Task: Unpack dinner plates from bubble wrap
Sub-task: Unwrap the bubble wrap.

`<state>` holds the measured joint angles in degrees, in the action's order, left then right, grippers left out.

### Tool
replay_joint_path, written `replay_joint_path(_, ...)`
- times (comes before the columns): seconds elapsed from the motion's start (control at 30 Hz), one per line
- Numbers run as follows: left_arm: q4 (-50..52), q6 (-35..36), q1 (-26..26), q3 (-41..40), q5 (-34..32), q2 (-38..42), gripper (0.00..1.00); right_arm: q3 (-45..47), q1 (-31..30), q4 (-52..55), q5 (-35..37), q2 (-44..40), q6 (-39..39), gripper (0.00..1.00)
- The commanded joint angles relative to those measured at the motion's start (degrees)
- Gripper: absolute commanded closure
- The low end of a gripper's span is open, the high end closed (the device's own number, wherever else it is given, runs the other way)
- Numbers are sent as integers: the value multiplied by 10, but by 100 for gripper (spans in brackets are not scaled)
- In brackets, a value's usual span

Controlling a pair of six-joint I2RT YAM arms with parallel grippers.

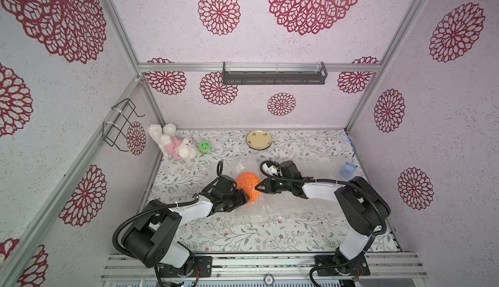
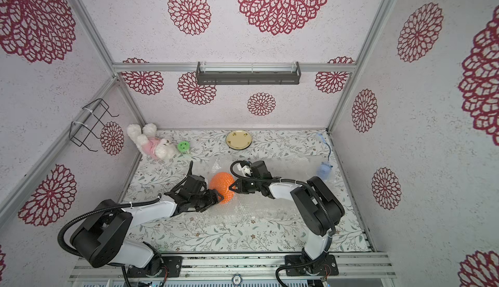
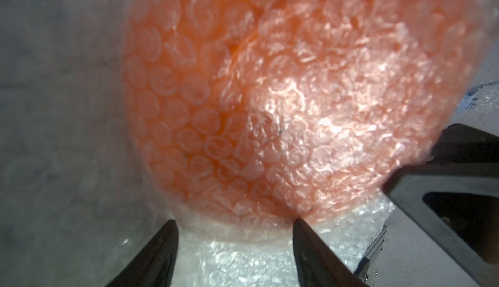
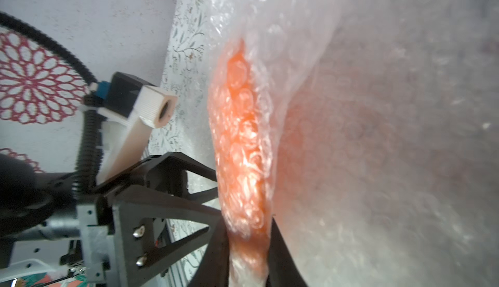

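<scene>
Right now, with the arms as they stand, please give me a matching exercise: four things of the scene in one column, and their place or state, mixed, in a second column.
1. orange plate
2. cream plate
3. plush toy
4. green disc

a. bare, near the back wall
b. lying in the far left corner
c. covered in bubble wrap
d. small, beside the plush toy

Pairs: 1-c, 2-a, 3-b, 4-d.
</scene>
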<state>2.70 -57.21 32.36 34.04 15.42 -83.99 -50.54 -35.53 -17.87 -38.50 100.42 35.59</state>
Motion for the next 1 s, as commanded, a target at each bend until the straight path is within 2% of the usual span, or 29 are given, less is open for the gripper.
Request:
replay_joint_path(0.0,39,5,0,4,6,11,29,1,-3,10,6,-11,-9,88)
replay_joint_path(0.23,56,7,-34,-2,41,91,20,-8,1,12,-1,-9,-5,97)
replay_joint_path(0.4,100,24,-82,-12,26,135,16,-12,2,-3,-22,-7,8,99)
replay_joint_path(0.63,101,32,-129,-1,9,80,16,-24,2,-19,-48,-22,30,99)
replay_joint_path(0.8,84,35,-140,4,-3,33,17,-29,2,-19,-64,-31,37,99)
replay_joint_path(0.97,97,35,-144,-7,-27,18,17,-38,3,-8,-79,-43,37,99)
